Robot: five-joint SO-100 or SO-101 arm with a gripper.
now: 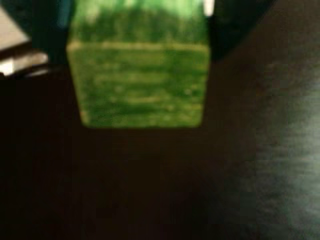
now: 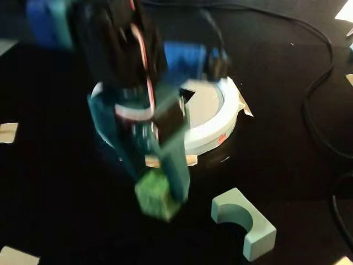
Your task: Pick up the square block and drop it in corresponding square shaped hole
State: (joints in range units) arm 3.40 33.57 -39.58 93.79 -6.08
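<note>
Green, rigid and probably light, the cube [image 2: 157, 196] is hanging clamped by its flat sides in the gripper [image 2: 159, 190], at six o'clock from the white sorter [image 2: 212, 130].

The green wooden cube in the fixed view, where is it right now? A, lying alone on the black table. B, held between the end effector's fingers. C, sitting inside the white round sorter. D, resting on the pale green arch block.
B: the green wooden cube sits clamped between the end effector fingers, apart from the pale green arch block.
</note>
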